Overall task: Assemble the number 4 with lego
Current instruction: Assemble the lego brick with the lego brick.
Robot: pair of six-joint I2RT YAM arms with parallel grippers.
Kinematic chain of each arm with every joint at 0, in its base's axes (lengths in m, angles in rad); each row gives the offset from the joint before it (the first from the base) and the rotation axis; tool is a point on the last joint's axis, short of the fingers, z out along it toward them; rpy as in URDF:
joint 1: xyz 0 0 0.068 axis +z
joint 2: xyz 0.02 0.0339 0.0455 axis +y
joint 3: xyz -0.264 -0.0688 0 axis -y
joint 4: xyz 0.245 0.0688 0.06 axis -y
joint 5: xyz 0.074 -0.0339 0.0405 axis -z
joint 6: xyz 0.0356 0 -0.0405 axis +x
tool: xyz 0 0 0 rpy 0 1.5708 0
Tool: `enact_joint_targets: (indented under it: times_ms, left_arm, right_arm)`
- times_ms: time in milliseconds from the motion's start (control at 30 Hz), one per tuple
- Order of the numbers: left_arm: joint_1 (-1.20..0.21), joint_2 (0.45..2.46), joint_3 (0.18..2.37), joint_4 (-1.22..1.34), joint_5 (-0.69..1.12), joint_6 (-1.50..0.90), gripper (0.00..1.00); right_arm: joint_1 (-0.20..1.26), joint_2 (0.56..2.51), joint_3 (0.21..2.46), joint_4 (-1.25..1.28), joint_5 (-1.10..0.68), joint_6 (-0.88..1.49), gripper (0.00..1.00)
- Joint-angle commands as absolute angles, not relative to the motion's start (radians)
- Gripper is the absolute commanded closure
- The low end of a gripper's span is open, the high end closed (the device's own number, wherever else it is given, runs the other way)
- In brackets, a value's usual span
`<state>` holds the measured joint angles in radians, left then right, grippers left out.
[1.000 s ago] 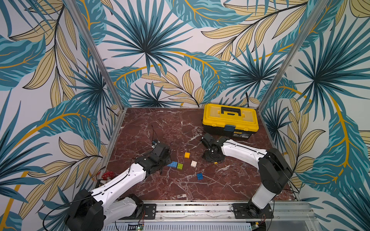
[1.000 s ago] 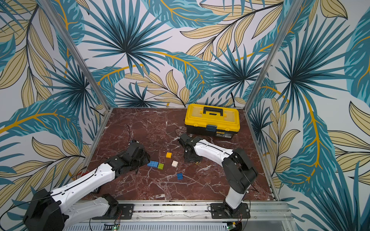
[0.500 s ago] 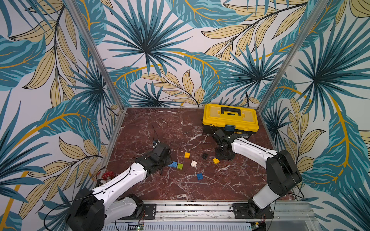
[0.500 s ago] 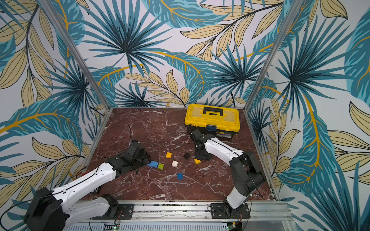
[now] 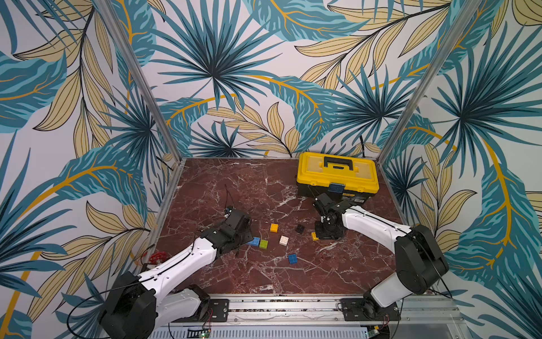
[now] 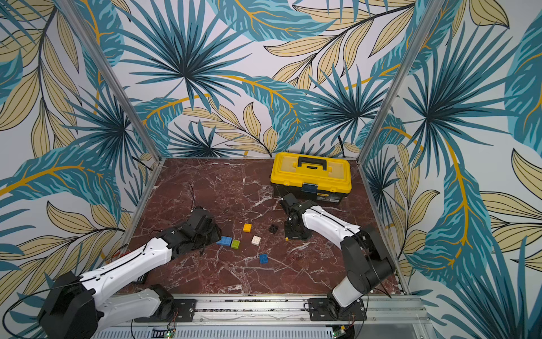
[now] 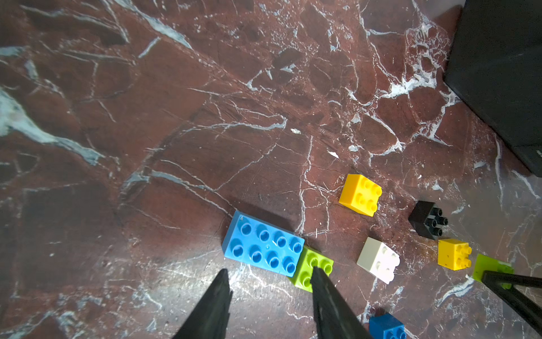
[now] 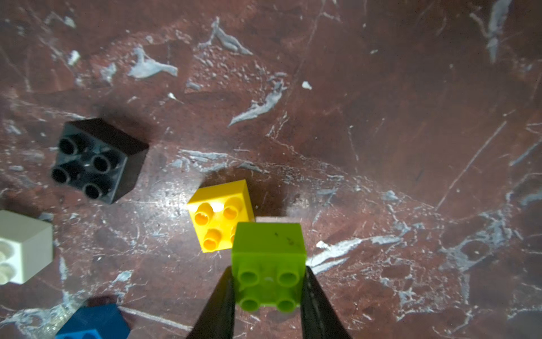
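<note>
The lego lies loose on the marble floor. My right gripper (image 8: 268, 268) is shut on a lime green brick (image 8: 268, 264), held just above and beside an orange-yellow brick (image 8: 220, 214). A black brick (image 5: 299, 228) sits to its left. My left gripper (image 7: 269, 271) is open and empty, its fingertips just short of a long blue brick (image 7: 262, 248) that touches a second lime green brick (image 7: 311, 270). Between the arms lie another orange-yellow brick (image 5: 274, 227), a white brick (image 5: 283, 240) and a small dark blue brick (image 5: 292, 258). No number 4 figure shows.
A big yellow toolbox (image 5: 337, 173) stands at the back right, close behind my right arm (image 5: 375, 226). A small red valve wheel (image 5: 155, 258) lies at the left floor edge. Patterned walls close in three sides of the floor.
My right gripper has moved right, toward the toolbox, still holding the green brick, and has uncovered the black brick. The left arm has barely moved.
</note>
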<state>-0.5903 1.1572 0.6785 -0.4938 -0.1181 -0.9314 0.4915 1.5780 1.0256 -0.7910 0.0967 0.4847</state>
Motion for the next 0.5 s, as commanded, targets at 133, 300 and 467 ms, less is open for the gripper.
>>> enact_joint_targets:
  times_ms: [133,300,467]
  left_arm:
    - [-0.594,1.170,0.708,-0.483,-0.115,-0.922,0.52]
    - [-0.594,1.173,0.711,-0.483,-0.114,-0.923,0.52]
    - [-0.594,1.176,0.716,-0.483,-0.115,-0.925,0.52]
  right_arm:
    - [0.503,1.517,1.025,-0.812,0.066,0.458,0.80]
    - [0.509,1.577,1.041,-0.789,0.039,0.390,0.80]
    - [0.511,1.598,1.043,-0.767,0.026,0.357,0.79]
